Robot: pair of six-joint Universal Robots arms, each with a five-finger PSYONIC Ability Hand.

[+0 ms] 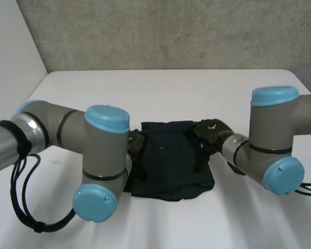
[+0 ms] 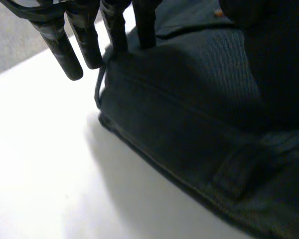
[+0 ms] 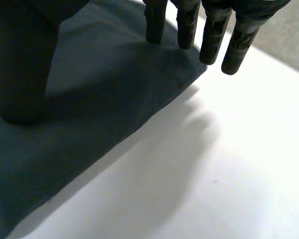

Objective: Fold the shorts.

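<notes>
Dark woven shorts (image 1: 171, 158), squarish fold, smooth white table (image 1: 160, 88)

You see a white table (image 1: 160, 91) taking up the middle and lower frame of the head view, with its far corner rounded at the upper right. Behind it a rough grey concrete wall (image 1: 171, 31) runs across the top of the frame. A plain white panel (image 1: 10, 46) closes off the upper left.
</notes>
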